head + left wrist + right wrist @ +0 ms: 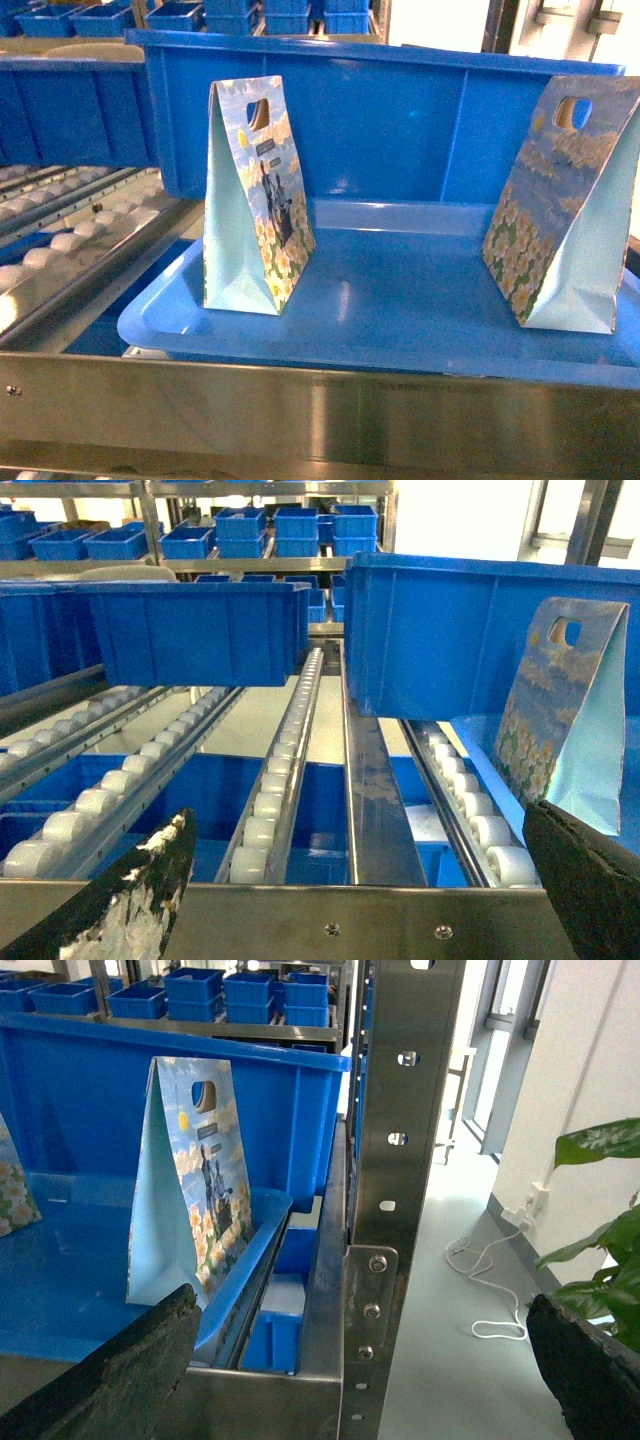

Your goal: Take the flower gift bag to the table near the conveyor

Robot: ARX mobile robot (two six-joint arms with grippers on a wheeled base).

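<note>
Two flower gift bags upright on a shallow blue tray (400, 345) in the head view: left flower gift bag (255, 200) left of centre, right flower gift bag (570, 210) at the right edge, well apart, each with a die-cut handle hole near the top. Behind them, filling the upper middle of the frame, a large blue crate (400, 120). At far left, the conveyor (70, 240) with rows of whitish rollers in a steel frame; along the bottom, a brushed steel rail (320, 410). No desk in any view. In the left wrist view, left gripper (350, 900) with jaws spread wide at the bottom corners, nothing between them, roller tracks ahead and one bag at right. In the right wrist view, right gripper (370, 1370) likewise released and empty, a bag at upper left, a perforated steel post (400, 1110) at centre, a green plant (600, 1210) at right.
</note>
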